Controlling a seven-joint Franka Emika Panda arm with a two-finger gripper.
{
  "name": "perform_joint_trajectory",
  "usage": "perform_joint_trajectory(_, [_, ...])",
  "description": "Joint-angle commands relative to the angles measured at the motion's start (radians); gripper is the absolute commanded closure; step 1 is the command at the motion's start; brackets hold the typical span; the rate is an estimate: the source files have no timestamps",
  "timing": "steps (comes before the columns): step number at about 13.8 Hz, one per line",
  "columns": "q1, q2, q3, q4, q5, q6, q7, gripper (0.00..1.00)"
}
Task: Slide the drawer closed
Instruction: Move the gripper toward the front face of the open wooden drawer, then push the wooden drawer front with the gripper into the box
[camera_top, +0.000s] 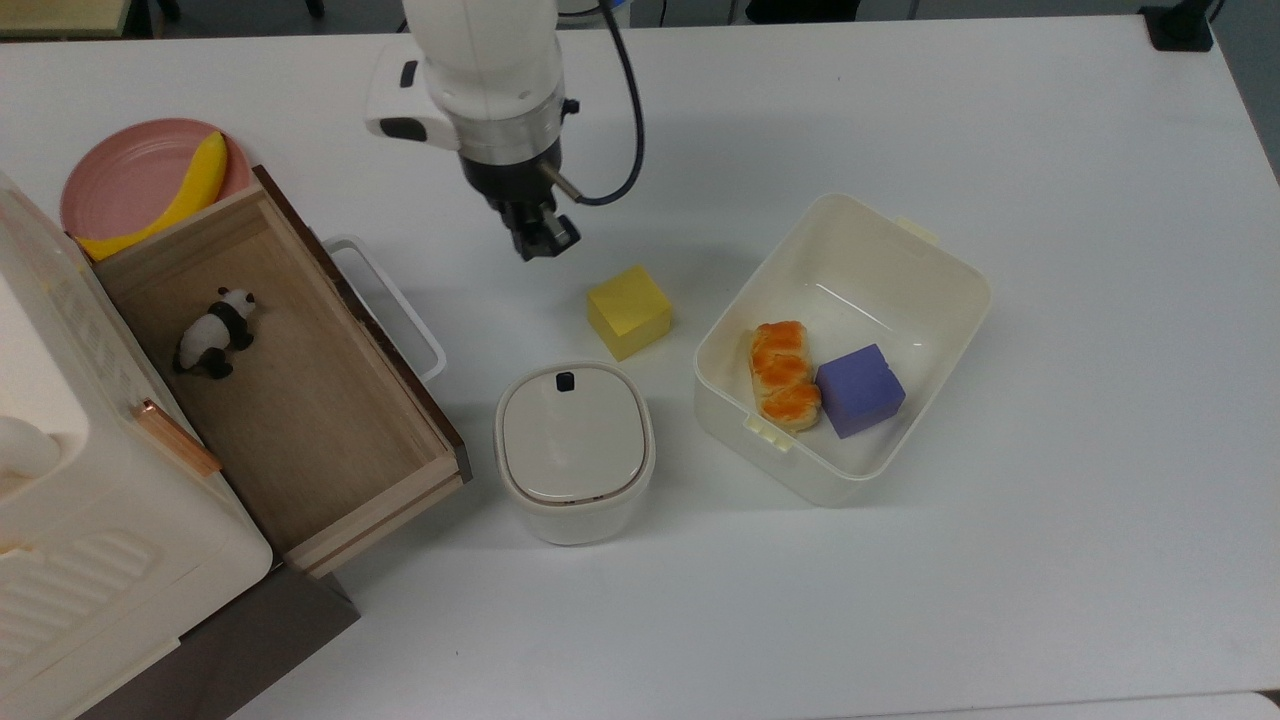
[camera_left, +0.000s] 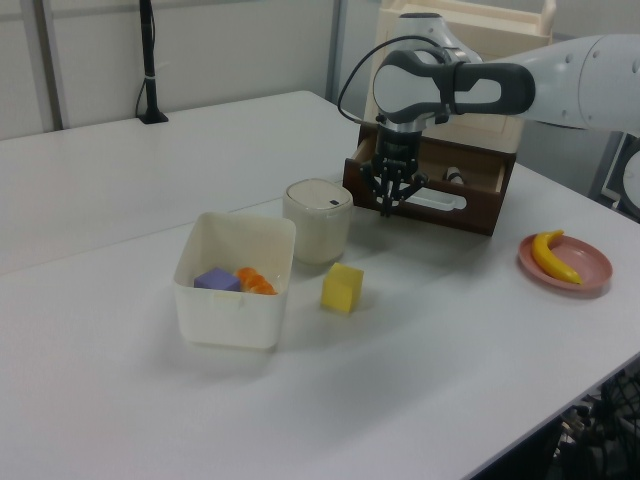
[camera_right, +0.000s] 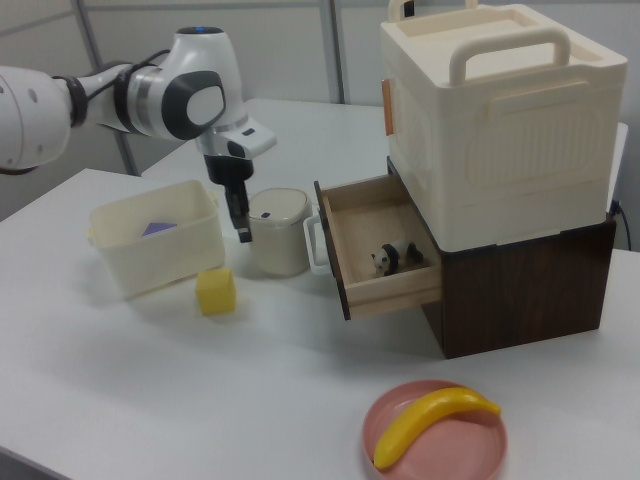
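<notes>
The drawer (camera_top: 290, 400) stands pulled out of the dark brown cabinet (camera_right: 520, 290). It is a light-wood box with a dark brown front panel and a white loop handle (camera_top: 392, 303). A small panda toy (camera_top: 216, 332) lies inside it. My gripper (camera_top: 541, 244) hangs over the table with its fingers pressed together and nothing between them. In the top view it is to the right of the handle, apart from it, and up-left of the yellow cube (camera_top: 628, 310). The left view has the gripper (camera_left: 386, 206) just in front of the drawer front (camera_left: 430, 205). The right view shows the gripper (camera_right: 243, 232) left of the handle (camera_right: 318, 240).
A cream lidded pot (camera_top: 573, 450) stands close to the drawer's front corner. A cream bin (camera_top: 900, 250) holds a bread piece (camera_top: 783, 373) and a purple cube (camera_top: 859, 389). A pink plate (camera_top: 120, 180) with a banana (camera_top: 180, 195) sits to the side of the drawer. A cream box (camera_right: 500, 120) tops the cabinet.
</notes>
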Motion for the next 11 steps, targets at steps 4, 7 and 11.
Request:
perform_joint_trajectory(4, [-0.061, 0.060, -0.009, -0.013, -0.136, 0.133, 0.024, 0.92])
perform_joint_trajectory(7, [-0.087, 0.120, -0.009, 0.019, -0.209, 0.188, 0.024, 0.92])
perform_joint_trajectory(11, [-0.155, 0.166, -0.011, 0.083, -0.226, 0.269, 0.023, 0.92])
